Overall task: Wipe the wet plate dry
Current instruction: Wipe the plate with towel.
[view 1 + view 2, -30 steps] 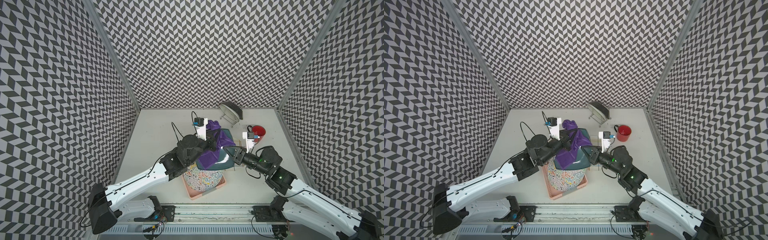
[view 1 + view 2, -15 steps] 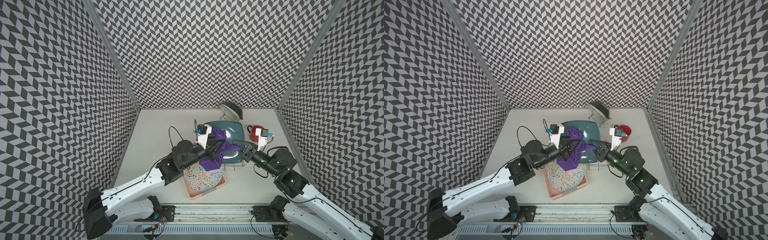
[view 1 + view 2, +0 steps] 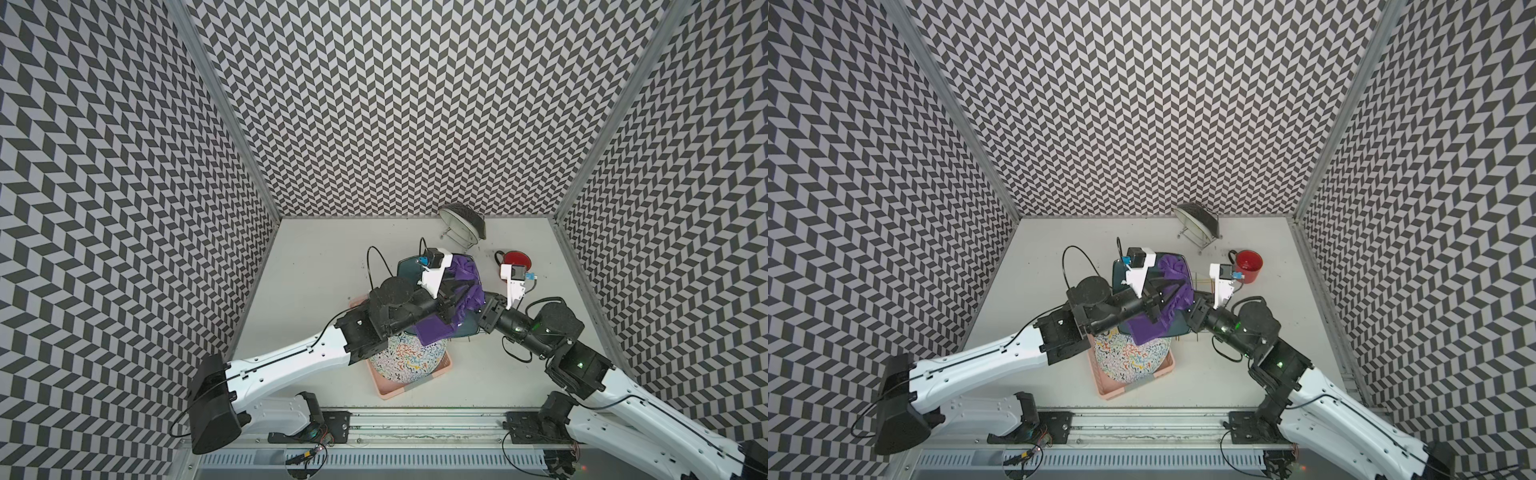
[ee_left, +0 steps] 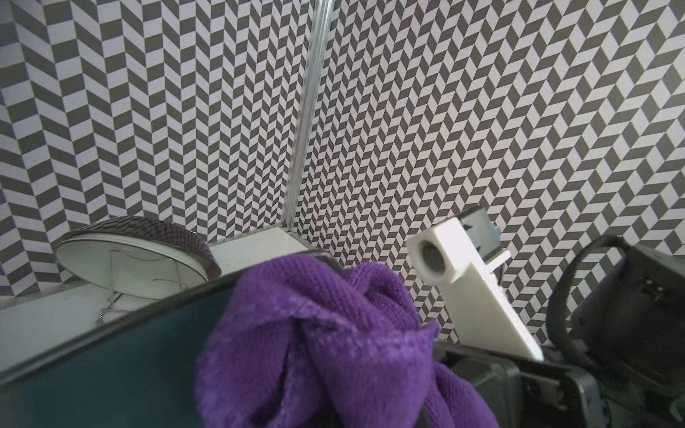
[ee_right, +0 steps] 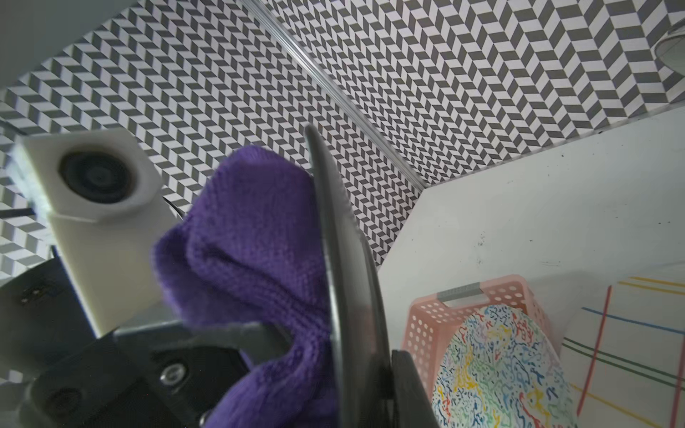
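Observation:
A dark teal plate (image 3: 409, 270) (image 3: 1121, 274) hangs above the table, over the basket. My right gripper (image 3: 484, 309) (image 3: 1192, 313) is shut on its right rim. In the right wrist view the plate (image 5: 348, 278) stands edge-on between the jaws. My left gripper (image 3: 455, 297) (image 3: 1167, 299) is shut on a bunched purple cloth (image 3: 467, 278) (image 3: 1173, 268), which presses on the plate's upper face near its right side. In the left wrist view the cloth (image 4: 333, 333) covers the jaws and lies against the plate (image 4: 111, 363).
Under the plate a pink basket (image 3: 432, 374) holds a dish with a multicolour squiggle pattern (image 3: 407, 357). A red mug (image 3: 517, 259) stands behind the right gripper. At the back a wire rack holds a bowl (image 3: 463, 222). A striped white towel (image 5: 630, 352) lies on the table.
The right arm swung the plate back and right, then nearer again. The left gripper dragged the cloth from the plate's far edge across its face to its right side.

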You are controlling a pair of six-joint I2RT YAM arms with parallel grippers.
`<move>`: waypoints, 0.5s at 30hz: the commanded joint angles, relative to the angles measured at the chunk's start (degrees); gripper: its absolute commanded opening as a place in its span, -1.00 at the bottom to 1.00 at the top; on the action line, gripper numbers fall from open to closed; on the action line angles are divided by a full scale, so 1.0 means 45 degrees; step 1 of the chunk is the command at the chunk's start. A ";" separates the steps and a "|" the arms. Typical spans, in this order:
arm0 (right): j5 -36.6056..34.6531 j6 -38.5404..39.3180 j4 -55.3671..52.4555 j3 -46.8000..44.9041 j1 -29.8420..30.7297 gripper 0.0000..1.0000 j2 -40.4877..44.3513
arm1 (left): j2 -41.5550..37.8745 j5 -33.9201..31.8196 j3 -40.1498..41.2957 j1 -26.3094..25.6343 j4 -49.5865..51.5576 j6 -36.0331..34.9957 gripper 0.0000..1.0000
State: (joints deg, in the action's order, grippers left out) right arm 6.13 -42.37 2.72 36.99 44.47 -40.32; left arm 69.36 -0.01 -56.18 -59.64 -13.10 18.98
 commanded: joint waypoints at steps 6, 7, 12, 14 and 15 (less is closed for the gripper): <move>0.1911 -0.1452 0.4897 0.1983 -0.3219 -1.00 0.0934 | -0.3583 0.6011 0.1966 0.4890 -0.2144 0.4881 -1.00; 0.2482 -0.1814 0.5364 0.1890 -0.3461 -1.00 0.0844 | -0.3711 0.6852 0.2210 0.5554 -0.3057 0.5701 -1.00; 0.4242 -0.4504 0.9300 0.0912 -0.3894 -1.00 0.0302 | -0.3400 0.9379 0.3707 0.7765 -0.8575 1.0942 -1.00; 0.4912 -0.5491 1.0770 0.0610 -0.3904 -1.00 -0.0117 | -0.2967 0.9662 0.4242 0.8160 -1.0920 1.2786 -1.00; 0.5274 -0.5854 1.1347 0.0547 -0.3898 -1.00 -0.0428 | -0.2642 0.9743 0.4341 0.8209 -1.1920 1.3442 -1.00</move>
State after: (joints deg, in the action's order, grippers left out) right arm 22.41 -59.00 31.62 39.83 27.14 -40.51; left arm 54.92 35.86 -38.20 -23.73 -45.84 61.91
